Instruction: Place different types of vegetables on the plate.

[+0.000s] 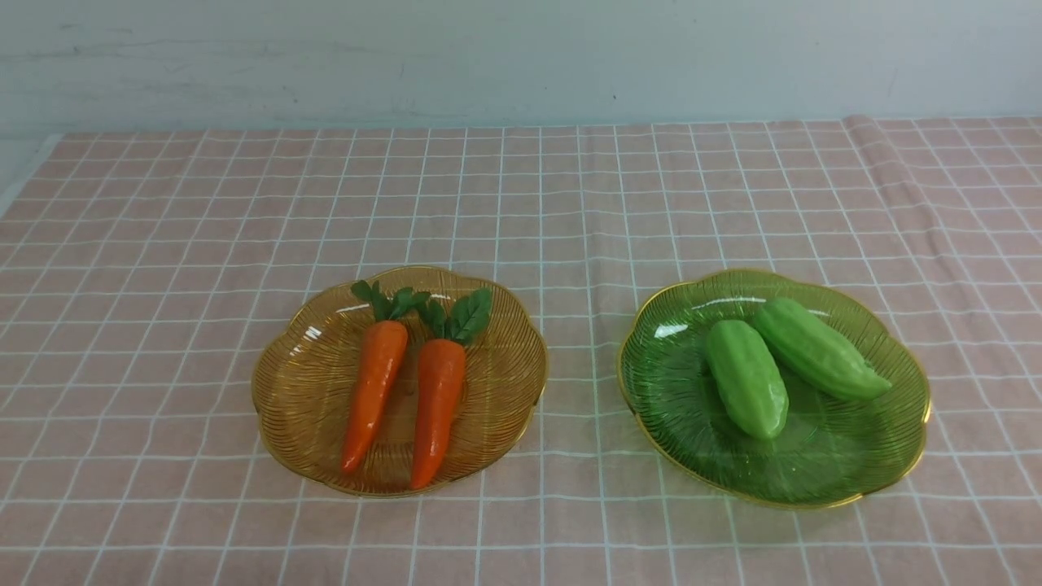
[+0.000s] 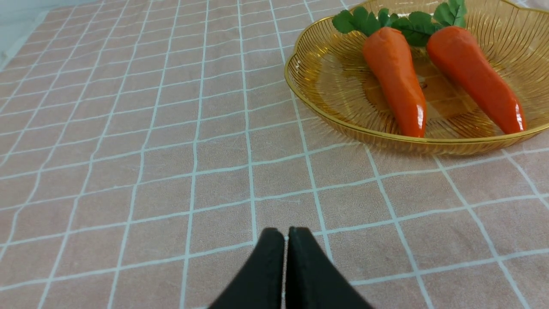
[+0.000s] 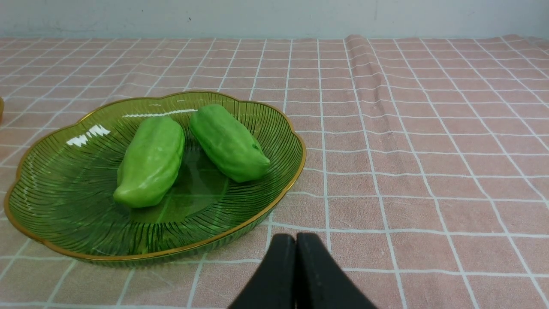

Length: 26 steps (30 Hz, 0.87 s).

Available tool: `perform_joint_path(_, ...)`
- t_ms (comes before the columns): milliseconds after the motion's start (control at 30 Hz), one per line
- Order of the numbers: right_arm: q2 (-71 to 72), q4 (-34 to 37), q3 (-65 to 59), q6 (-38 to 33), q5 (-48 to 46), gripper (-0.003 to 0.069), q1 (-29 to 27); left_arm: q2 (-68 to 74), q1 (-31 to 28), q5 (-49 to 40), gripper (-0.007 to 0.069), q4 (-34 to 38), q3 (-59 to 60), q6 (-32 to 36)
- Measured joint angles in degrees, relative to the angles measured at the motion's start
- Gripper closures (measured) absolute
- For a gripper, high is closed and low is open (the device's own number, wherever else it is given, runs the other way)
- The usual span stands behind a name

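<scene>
Two orange carrots with green tops lie side by side on an amber glass plate at the left; they also show in the left wrist view. Two light-green ridged gourds lie on a green glass plate at the right, and show in the right wrist view. My left gripper is shut and empty over bare cloth, short of the amber plate. My right gripper is shut and empty beside the green plate. Neither gripper shows in the front view.
A pink checked cloth covers the table, with a raised fold at the back right. A pale wall stands behind the table. The cloth's left edge shows at the far left.
</scene>
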State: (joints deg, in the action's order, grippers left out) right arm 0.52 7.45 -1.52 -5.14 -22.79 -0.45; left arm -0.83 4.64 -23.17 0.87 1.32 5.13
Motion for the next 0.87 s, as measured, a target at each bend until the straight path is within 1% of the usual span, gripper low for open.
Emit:
perform_joint_path(733,0.0,0.0,0.0,0.07,0.0,0.0674,-0.05,0.0,0.0,0.0,0.0627,0.0,0.0,0.0)
perform_joint_path(867,0.0,0.0,0.0,1.46,0.0,0.0674,-0.05,0.0,0.0,0.0,0.0627,0.0,0.0,0.0)
